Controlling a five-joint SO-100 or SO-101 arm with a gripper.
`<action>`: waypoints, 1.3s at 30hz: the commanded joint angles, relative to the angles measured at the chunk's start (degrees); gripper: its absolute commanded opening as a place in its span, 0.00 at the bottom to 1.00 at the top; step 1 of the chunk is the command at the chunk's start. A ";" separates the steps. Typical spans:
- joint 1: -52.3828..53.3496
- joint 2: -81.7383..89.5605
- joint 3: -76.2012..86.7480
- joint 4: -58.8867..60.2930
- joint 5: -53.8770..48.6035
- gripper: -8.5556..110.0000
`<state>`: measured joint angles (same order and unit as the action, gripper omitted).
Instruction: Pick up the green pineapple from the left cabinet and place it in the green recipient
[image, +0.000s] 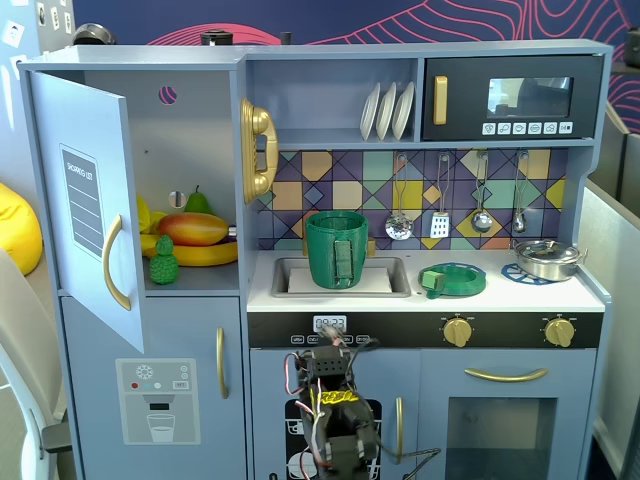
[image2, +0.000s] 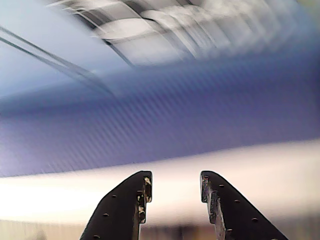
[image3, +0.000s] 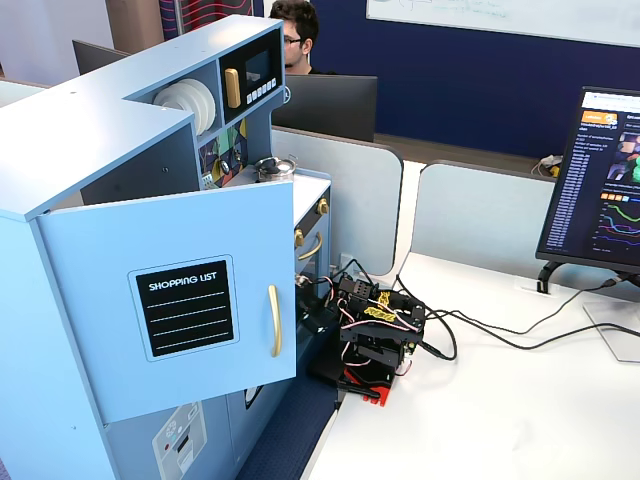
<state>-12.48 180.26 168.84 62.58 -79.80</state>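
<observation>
The green pineapple (image: 163, 262) stands upright at the front of the shelf inside the left cabinet (image: 190, 150). The cabinet's door (image: 88, 205) with the shopping list panel (image3: 185, 305) is swung wide open. The green recipient (image: 336, 248), a tall pot with a strap handle, stands in the sink. My arm (image: 335, 400) is folded low in front of the kitchen, well below both; it rests on the white table (image3: 500, 420). In the wrist view my gripper (image2: 175, 182) is open with nothing between its fingers, facing a blurred blue and white surface.
A mango (image: 192, 228), bananas (image: 205, 254) and a pear (image: 197, 202) lie behind the pineapple. A flat green dish (image: 453, 279) and a steel pot (image: 548, 258) sit on the counter. A monitor (image3: 605, 180) and cables (image3: 480, 325) are on the table.
</observation>
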 joint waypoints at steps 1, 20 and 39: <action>-12.22 -8.79 -8.00 -33.57 -3.96 0.13; -27.25 -28.92 -24.70 -61.44 -15.38 0.30; -30.67 -47.11 -42.63 -65.65 -17.05 0.32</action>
<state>-42.10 135.35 132.63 0.26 -98.17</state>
